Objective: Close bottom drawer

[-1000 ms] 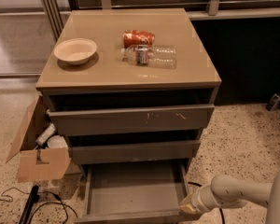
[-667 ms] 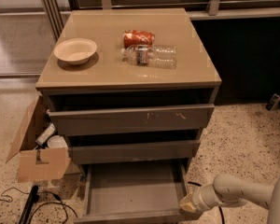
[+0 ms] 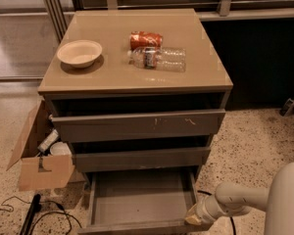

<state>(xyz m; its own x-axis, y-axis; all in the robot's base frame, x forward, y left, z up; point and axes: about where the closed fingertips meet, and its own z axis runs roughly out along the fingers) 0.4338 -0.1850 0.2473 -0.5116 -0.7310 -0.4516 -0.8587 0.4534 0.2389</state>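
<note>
Bottom drawer [image 3: 142, 199], the narrow grey-brown flat-fronted one with a shallow grey tray, stands pulled far out at floor level. The pale-tipped gripper [image 3: 194, 219] on its white arm [image 3: 240, 199] sits against its right front corner; how far open it is cannot be told. Above, the plain middle drawer [image 3: 142, 158] and the wide scratched top drawer [image 3: 137, 125] stand slightly out, the tan cabinet top [image 3: 112, 76] bears a cream round bowl [image 3: 79, 53] and an orange-red can [image 3: 146, 39] lying just beside a clear plastic bottle [image 3: 159, 58], and a brown cardboard box [image 3: 41, 170] sits left of the cabinet.
</note>
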